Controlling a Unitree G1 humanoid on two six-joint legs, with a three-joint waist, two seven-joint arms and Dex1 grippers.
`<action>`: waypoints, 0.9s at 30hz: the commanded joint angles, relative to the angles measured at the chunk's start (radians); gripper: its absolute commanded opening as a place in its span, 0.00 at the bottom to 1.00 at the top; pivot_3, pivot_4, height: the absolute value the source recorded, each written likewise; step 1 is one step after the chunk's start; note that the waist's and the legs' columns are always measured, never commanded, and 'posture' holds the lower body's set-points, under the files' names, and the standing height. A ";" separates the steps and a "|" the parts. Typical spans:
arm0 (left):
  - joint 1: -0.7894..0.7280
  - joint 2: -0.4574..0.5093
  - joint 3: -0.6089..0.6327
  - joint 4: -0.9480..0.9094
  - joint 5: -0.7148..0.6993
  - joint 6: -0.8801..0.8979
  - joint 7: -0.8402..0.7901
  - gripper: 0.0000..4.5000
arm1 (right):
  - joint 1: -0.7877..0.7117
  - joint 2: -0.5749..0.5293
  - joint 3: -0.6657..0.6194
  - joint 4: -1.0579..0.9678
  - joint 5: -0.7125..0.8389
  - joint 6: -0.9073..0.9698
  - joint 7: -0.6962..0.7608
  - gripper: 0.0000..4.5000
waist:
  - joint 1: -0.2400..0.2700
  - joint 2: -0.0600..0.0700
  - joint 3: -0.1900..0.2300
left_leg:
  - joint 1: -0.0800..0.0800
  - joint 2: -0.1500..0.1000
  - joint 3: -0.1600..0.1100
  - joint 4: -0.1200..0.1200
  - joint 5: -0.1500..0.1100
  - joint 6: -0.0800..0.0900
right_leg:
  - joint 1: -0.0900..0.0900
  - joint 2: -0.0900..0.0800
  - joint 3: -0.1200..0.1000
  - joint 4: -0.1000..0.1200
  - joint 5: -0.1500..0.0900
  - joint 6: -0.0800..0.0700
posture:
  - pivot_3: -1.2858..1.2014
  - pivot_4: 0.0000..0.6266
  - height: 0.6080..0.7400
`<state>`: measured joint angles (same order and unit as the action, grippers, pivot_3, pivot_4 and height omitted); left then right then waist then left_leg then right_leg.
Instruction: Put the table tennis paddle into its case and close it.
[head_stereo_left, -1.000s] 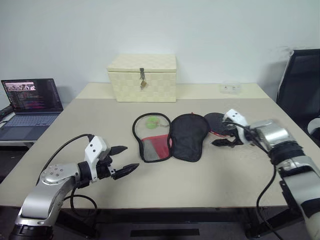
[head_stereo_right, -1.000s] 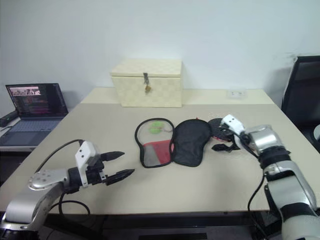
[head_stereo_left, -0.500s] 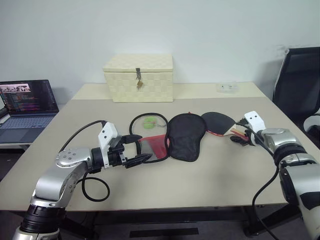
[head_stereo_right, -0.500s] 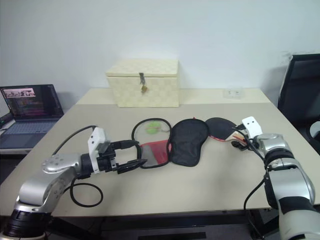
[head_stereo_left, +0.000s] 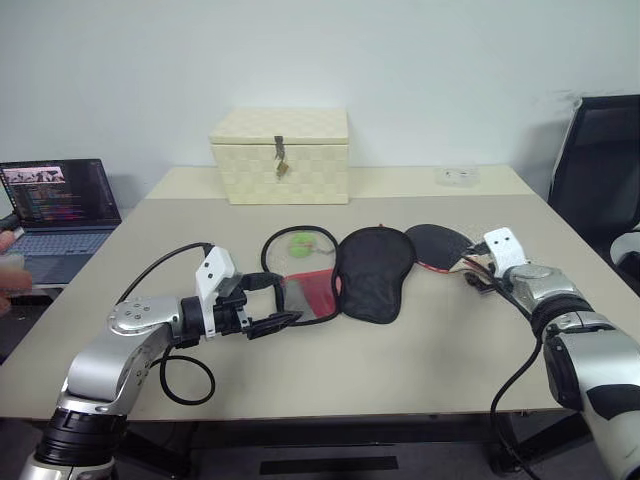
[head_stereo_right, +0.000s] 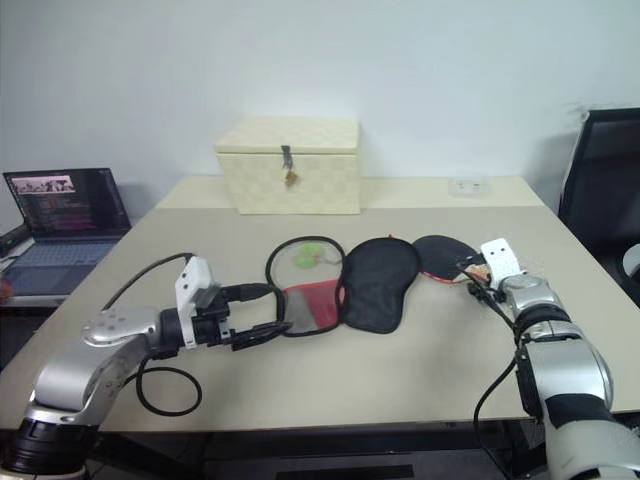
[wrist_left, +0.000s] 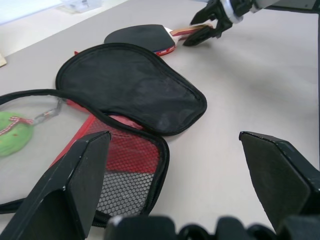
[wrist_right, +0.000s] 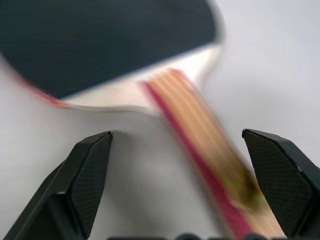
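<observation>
Paddle (head_stereo_left: 435, 243) lies flat on the tabletop (head_stereo_left: 400, 340), just right of the case (head_stereo_left: 340, 272), which lies unzipped with both halves spread. Right pincer (wrist_right: 175, 190) is wide open, holding nothing, its fingers either side of the paddle handle (wrist_right: 205, 135). Left pincer (head_stereo_left: 272, 300) is also wide open and empty, at the case's mesh half (wrist_left: 125, 170).

A plain pale wall (head_stereo_left: 420, 60) backs the beige bench (head_stereo_left: 400, 350), with an open laptop (head_stereo_left: 55, 205) at its left and a black office chair (head_stereo_left: 598, 160) at right.
</observation>
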<state>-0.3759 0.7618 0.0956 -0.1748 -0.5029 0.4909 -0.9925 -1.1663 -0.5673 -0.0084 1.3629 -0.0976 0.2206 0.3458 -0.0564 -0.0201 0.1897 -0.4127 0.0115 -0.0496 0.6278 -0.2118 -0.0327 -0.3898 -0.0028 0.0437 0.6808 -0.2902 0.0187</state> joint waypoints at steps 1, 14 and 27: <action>-0.001 0.022 0.036 -0.012 0.001 -0.014 -0.001 1.00 | -0.010 -0.037 -0.011 -0.006 -0.023 0.007 -0.007 0.99 | 0.000 0.000 0.000 | 0.000 0.000 0.000 0.000 0.000 0.000 | 0.000 0.000 0.000 0.000 0.000 0.000 | 0.52 0.24 1.00; -0.030 0.007 0.012 0.026 0.023 -0.044 -0.012 1.00 | 0.039 -0.025 -0.013 -0.011 -0.021 0.059 0.179 0.99 | -0.004 0.000 0.000 | 0.002 0.001 0.001 0.000 0.000 0.000 | 0.001 0.001 0.001 0.001 0.000 0.000 | 0.52 0.24 1.00; -0.050 -0.009 0.006 0.069 0.040 -0.080 -0.021 1.00 | 0.051 -0.067 0.060 -0.058 -0.074 0.089 0.420 0.32 | -0.003 0.000 0.000 | 0.003 0.001 0.001 0.000 0.000 0.000 | 0.002 0.002 0.001 0.001 0.000 0.000 | 0.52 0.24 1.00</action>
<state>-0.4032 0.7562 0.0919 -0.0993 -0.4641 0.4317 -1.0139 -1.1308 -0.6363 0.0397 1.3103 -0.1672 0.2913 0.7329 -0.0596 -0.0204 0.1894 -0.4093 0.0125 -0.0487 0.6276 -0.2118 -0.0326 -0.3878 -0.0013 0.0444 0.6816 -0.2902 0.0186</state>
